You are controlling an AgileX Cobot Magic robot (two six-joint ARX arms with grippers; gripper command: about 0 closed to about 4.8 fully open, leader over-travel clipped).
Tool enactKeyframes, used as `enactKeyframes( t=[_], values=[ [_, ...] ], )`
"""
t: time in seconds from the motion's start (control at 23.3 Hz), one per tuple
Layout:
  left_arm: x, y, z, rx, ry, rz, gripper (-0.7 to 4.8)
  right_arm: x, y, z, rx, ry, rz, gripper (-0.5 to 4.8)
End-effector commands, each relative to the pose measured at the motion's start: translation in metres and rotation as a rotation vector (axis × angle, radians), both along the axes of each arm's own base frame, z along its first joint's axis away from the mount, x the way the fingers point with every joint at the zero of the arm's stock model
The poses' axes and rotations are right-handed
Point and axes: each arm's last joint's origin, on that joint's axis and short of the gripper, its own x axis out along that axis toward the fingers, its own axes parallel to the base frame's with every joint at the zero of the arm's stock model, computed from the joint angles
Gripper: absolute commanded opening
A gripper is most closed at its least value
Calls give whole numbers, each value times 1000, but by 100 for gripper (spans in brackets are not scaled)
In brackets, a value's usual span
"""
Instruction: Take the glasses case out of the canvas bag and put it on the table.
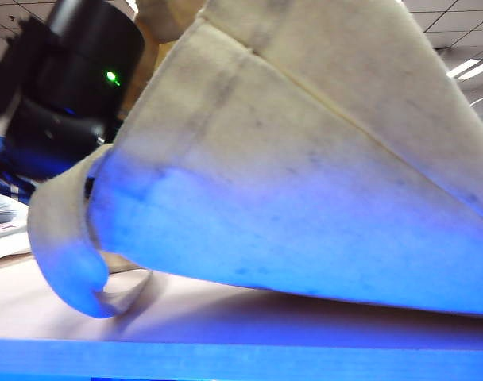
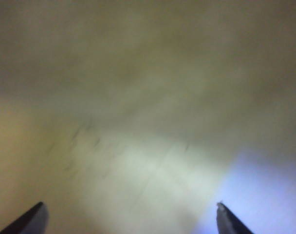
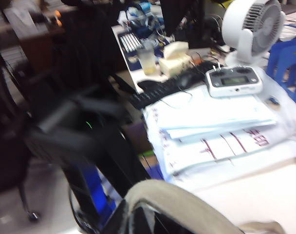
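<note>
Canvas bag [image 1: 305,159]: cream-beige cloth, lifted and draped in a broad tilted sheet filling most of the exterior view, lower part washed in blue light. Strap [image 1: 63,254] curling down at left, loop end touching the surface [image 1: 226,317]. Surface: pale beige, flat, matt. Glasses case hidden from all views.

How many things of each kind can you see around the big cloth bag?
Canvas bag: 1
Table: 1
White fan: 1
Keyboard: 1
Paper stack: 1
Left gripper, open inside the bag: 1
Right gripper: 1
Glasses case, not visible: 0
Total seen: 7
</note>
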Motion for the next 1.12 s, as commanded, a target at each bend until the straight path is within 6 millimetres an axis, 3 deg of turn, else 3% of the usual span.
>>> enactKeyframes(
  t=[0.04, 0.17, 0.21, 0.3, 0.47, 0.64, 0.82, 1.12],
  values=[
    [3, -15, 17, -112, -48, -26, 479, -2, -1, 8, 83, 64, 49, -3],
    [6, -50, 43, -136, -119, -120, 479, -5, 16, 2, 50, 76, 85, -3],
    [7, -68, 44, -106, -96, -152, 479, -4, 22, 0, 39, 83, 91, -3],
    [5, -84, 29, -10, -18, -169, 479, -3, 26, 2, 46, 84, 95, -3],
    [4, -89, 21, 101, -27, -80, 479, -3, 23, 8, 47, 80, 81, -3],
    [13, -101, 37, 270, -77, -112, 479, -3, 22, 4, 2, 95, 79, -3],
    [20, -115, 53, 227, -83, -103, 479, -3, 24, 3, -1, 96, 78, -3],
    [20, -158, 9, 422, 40, -172, 479, -2, 27, 4, 13, 114, 76, -3]
  ],
)
